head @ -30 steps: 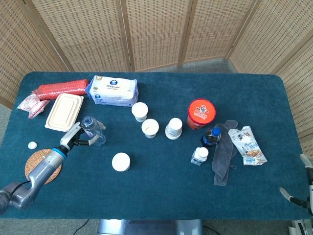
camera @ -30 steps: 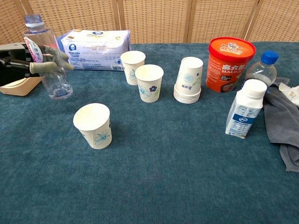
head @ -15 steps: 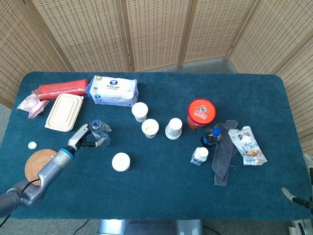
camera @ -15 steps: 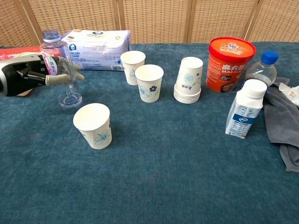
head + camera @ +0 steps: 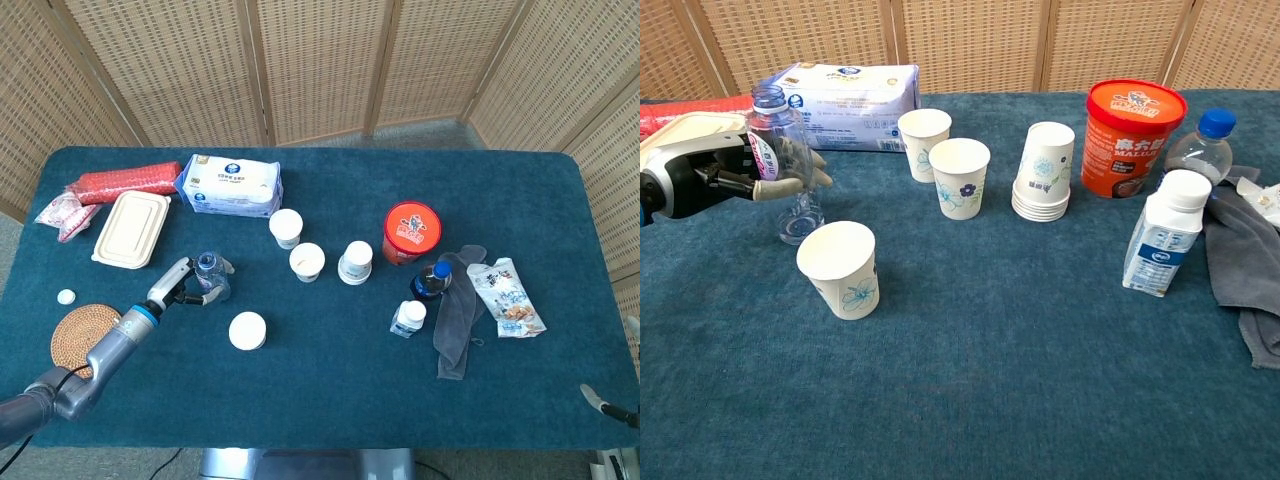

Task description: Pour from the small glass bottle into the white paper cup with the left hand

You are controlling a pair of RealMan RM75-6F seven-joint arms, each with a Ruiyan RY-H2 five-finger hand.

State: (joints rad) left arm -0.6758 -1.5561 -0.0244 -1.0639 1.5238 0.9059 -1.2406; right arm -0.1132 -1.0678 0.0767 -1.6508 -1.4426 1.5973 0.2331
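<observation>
My left hand (image 5: 735,178) fingers (image 5: 790,186) wrap the small glass bottle (image 5: 780,160), upright above the blue tabletop (image 5: 1020,350). Just beside them stands the white paper cup (image 5: 840,268). Wicker screens (image 5: 320,60) stand behind. The red tub (image 5: 1134,124) has writing I cannot read.

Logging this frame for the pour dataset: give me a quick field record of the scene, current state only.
left hand: grips small glass bottle, upright, uncapped, off the table
right hand: in view at the right edge
target: white paper cup, upright, just right of and nearer than the bottle
pour: not begun
other cups: two single cups, one stack
right side: red tub, white bottle, grey cloth
</observation>
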